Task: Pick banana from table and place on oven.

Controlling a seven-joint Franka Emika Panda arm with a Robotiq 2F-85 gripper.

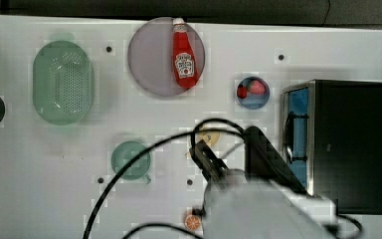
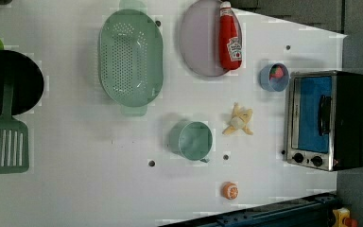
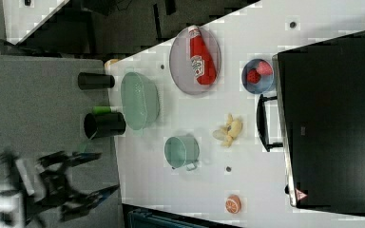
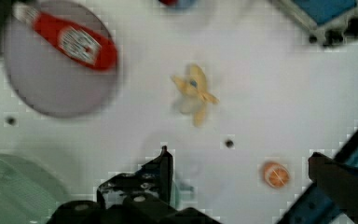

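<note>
Your pincer [image 4: 240, 161] hangs above the tabletop [image 2: 75, 179] with its jaws wide apart and nothing between them; the banana [image 2: 238, 121] lies flat between the cup [image 2: 192, 140] and the oven [image 2: 326, 118], untouched; its splayed peel strips could slip out if you close on a strip rather than the core; the cup sits near enough to clip on descent; the orange slice [image 2: 229, 190] is the lookalike to avoid.

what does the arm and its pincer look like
The arm is pale grey-white with a black block near the wrist. Black cables loop off it. The pincer is black, with two slim dark fingers.
</note>
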